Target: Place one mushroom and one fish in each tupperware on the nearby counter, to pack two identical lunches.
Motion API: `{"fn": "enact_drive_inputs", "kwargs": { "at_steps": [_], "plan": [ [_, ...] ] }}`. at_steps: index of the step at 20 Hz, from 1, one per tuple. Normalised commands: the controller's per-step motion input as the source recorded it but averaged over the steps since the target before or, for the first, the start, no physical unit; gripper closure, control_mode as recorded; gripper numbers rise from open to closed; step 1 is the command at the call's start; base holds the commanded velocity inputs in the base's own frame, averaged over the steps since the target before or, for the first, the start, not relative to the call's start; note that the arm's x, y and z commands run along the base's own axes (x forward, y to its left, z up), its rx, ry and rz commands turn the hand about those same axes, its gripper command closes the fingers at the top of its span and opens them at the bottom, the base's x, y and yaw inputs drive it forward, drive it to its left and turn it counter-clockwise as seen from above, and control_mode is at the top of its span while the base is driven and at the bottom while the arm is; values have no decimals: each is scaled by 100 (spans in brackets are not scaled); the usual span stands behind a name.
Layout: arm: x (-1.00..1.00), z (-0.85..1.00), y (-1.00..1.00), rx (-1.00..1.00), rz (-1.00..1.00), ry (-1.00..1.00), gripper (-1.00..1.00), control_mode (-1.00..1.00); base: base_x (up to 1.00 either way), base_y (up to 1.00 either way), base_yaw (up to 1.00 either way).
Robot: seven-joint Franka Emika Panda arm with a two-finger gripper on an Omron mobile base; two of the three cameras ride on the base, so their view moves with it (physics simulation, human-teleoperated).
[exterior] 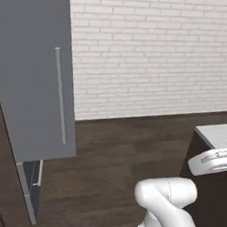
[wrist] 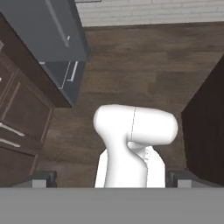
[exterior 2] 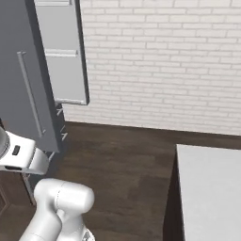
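My gripper (wrist: 112, 179) is open, and its two dark fingertips (wrist: 41, 178) stand far apart at the bottom of the hand view with nothing between them. It looks down at the dark wooden floor (wrist: 144, 70). A corner of the off-white counter (exterior: 216, 133) shows at the right edge of the left base view. In the right base view the same counter (exterior 2: 212, 188) lies bare at the lower right. The mushroom, the fish and the tupperware are out of view.
A tall grey fridge door (exterior: 34, 77) with a long silver handle stands open on the left, also seen as the fridge door (exterior 2: 28, 80) from the other side. Behind it is a white brick wall (exterior: 157, 51). Dark brown cabinets (wrist: 17, 127) with silver handles stand to the left of the hand.
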Motion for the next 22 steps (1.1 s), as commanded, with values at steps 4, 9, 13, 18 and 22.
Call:
{"fn": "enact_drive_inputs", "kwargs": {
  "at_steps": [4,9,13,18,22],
  "plan": [
    [0,0,0,0,0,0,-100,100,23,-65,-4],
    [0,0,0,0,0,0,-100,100,24,-23,-1],
    [0,0,0,0,0,0,-100,100,39,12,-12],
    [0,0,0,0,0,0,-100,100,75,2,-14],
    [0,0,0,0,0,0,-100,100,86,17,-11]
  ]
}}
